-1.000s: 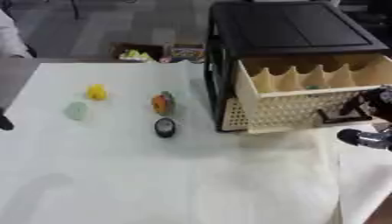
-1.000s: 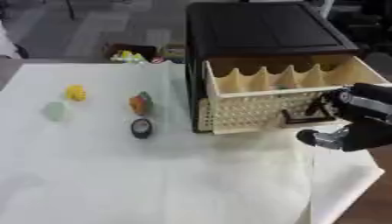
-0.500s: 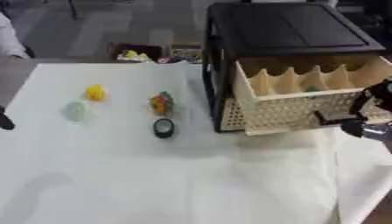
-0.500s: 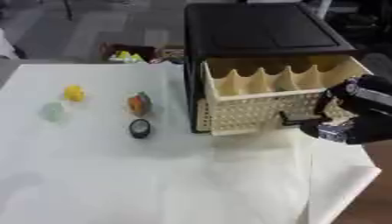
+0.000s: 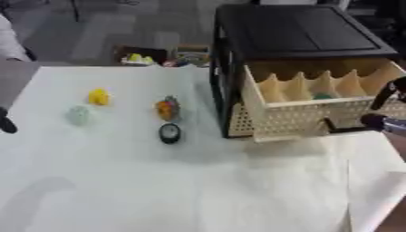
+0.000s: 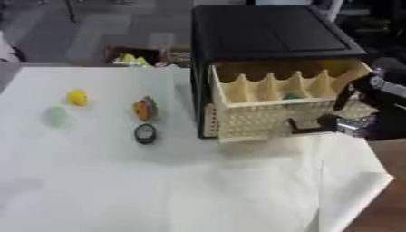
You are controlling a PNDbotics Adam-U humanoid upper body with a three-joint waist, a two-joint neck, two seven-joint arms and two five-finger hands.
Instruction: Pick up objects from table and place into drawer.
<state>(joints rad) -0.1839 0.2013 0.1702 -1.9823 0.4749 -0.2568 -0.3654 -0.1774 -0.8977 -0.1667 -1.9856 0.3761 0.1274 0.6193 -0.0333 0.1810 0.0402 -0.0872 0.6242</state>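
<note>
A black cabinet (image 6: 269,31) stands at the back right with its cream drawer (image 6: 262,115) pulled out; dividers split the drawer, and a small green thing (image 6: 292,96) lies in one slot. My right hand (image 6: 369,115) is at the drawer's right front corner, fingers curled, thumb against the dark handle (image 6: 305,128). Four things lie on the white table: a yellow one (image 5: 98,96), a pale green one (image 5: 79,114), an orange multicoloured one (image 5: 166,108) and a black round one (image 5: 170,133). A dark bit of my left hand (image 5: 6,123) shows at the left edge.
The white cloth (image 5: 198,190) covers the table; its right corner hangs over the edge by my right hand. A box with yellow things (image 5: 139,56) sits on the floor behind the table. A person's white sleeve (image 5: 9,43) shows at the far left.
My right hand has shifted slightly to the right and up at the drawer front. The drawer has come out a little further; the things on the table lie as before.
</note>
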